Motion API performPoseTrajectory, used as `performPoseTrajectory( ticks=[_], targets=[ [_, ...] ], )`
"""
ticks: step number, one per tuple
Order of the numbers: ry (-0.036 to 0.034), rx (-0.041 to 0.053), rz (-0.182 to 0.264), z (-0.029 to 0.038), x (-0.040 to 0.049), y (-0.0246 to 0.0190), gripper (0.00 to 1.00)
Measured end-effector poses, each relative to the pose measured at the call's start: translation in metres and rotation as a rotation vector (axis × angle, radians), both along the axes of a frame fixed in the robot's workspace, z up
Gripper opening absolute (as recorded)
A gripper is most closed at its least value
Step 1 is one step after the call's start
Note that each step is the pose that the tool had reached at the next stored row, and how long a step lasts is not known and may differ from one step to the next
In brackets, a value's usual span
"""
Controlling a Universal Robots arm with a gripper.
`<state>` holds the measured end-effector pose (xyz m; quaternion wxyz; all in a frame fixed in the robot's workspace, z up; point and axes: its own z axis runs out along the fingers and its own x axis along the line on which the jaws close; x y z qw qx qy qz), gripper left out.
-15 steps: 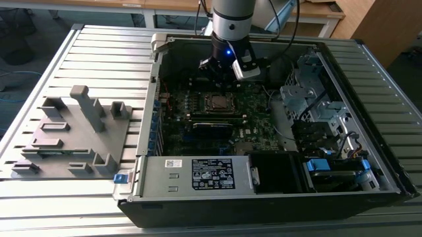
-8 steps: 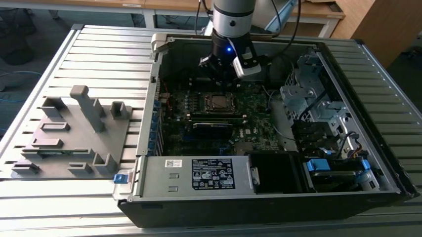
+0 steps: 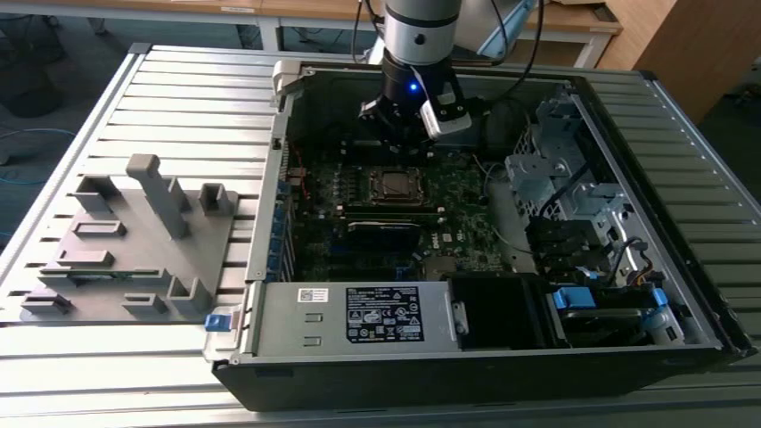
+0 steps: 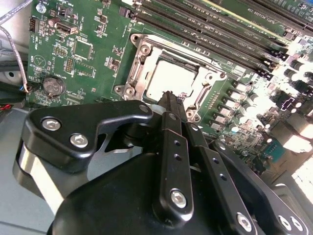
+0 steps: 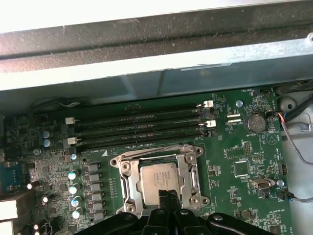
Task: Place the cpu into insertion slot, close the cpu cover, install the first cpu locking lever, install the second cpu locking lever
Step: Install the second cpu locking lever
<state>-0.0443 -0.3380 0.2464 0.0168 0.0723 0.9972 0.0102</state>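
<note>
— Where is the hand?

— In the exterior view I have the hand [image 3: 398, 134] at top centre of the frame, down inside the open case [image 3: 666, 294], just above the slot [image 3: 394, 185]. The case lies on its side on the slatted counter [image 3: 178, 107]. A grey fixture [image 3: 131, 241] sits on the counter at the left of the frame, close beside the case.

— Fingers?

— Drawn together, as I read both wrist views: the two black fingers [image 4: 168, 105] run side by side to a narrow tip with nothing between them. In the first wrist view the hand [image 5: 166, 196] ends at the lower edge of the slot [image 5: 159, 178].

— And the cpu?

— The cpu [image 5: 157, 177] lies flat in the slot, its dull silver top showing at lower centre of the first wrist view. In the second wrist view the cpu [image 4: 171, 81] is a bright square just past the fingertips. I cannot tell whether the tip touches it.

— The cover?

— The cover [image 5: 193, 171] frames the chip, lying flat around it on the board [image 5: 244, 161]. I cannot make out how the levers sit. The memory sticks [image 5: 142, 125] run in rows just beside the slot.
</note>
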Motion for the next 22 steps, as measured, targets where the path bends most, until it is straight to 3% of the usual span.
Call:
performPoseTrajectory(
  ticks=[6, 15, 22],
  targets=[
    [0.0001, 0.0, 0.0, 0.0001, 0.0, -0.0015, 0.1],
    [-0.0001, 0.0004, 0.0, 0.0001, 0.0, -0.0103, 0.1],
    [0.0, 0.0005, 0.0, 0.0001, 0.0, -0.0117, 0.1]
  ],
)
